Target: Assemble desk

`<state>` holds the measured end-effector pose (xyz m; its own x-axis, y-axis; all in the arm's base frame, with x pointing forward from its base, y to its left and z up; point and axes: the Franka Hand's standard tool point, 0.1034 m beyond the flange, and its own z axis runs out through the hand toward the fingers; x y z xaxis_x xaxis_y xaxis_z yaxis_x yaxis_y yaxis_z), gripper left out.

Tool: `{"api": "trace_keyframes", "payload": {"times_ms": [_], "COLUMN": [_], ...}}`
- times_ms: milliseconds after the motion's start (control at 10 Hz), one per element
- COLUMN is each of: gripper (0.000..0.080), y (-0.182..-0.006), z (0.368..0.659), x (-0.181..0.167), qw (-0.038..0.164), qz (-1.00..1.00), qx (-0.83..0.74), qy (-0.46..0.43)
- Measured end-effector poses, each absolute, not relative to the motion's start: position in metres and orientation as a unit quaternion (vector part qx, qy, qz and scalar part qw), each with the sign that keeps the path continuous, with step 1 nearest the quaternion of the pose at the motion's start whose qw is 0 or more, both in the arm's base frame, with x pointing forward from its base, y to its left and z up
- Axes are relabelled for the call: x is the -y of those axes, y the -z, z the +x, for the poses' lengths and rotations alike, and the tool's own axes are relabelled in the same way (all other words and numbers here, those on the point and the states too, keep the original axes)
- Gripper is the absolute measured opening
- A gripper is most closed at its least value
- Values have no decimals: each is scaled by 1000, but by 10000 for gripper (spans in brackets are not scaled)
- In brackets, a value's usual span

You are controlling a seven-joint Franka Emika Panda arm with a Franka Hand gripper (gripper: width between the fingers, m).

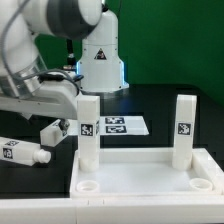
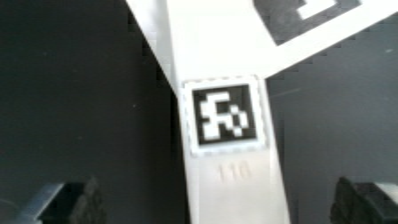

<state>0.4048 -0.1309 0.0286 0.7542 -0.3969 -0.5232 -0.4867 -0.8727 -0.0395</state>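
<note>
A Franka arm reaches in from the exterior view's left over a black counter [image 1: 30, 180]. A loose leg [image 1: 20, 152] lies on its side at the far left, and a second loose leg [image 1: 57, 129] lies just beyond it, under the arm. The end effector [image 1: 73, 97] hangs low over the second loose leg, to the left of the left upright leg [image 1: 88, 135], which stands in a rear corner of the white tabletop [image 1: 150, 172]. Behind, the marker board [image 1: 121, 126] lies flat on the counter. The right upright leg [image 1: 184, 130] stands in the tabletop's other rear corner. Round sockets [image 1: 87, 185] show at the tray's two near corners. In the wrist view, the end effector [image 2: 214, 200] is spread wide. Its dark fingertips [image 2: 63, 202] flank a tagged leg [image 2: 228, 115], with a dark gap on each side and no contact.
</note>
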Motion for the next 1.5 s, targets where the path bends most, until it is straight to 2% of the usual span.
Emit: {"api": "trace_keyframes", "payload": {"times_ms": [200,400,700,1300,1500], "gripper": [647,649,649,649,639], "y": [-28,-24,-22,-12,-9], "z": [399,398,393,389,389], "x": [127,120,118,119,118], "qw": [105,141,165,159,148], "qz": [-913,-894,-849,-843,-833], "qx": [-235,-186,-180,-189,-204], "qy": [-317,-382,-468,-479,-492]}}
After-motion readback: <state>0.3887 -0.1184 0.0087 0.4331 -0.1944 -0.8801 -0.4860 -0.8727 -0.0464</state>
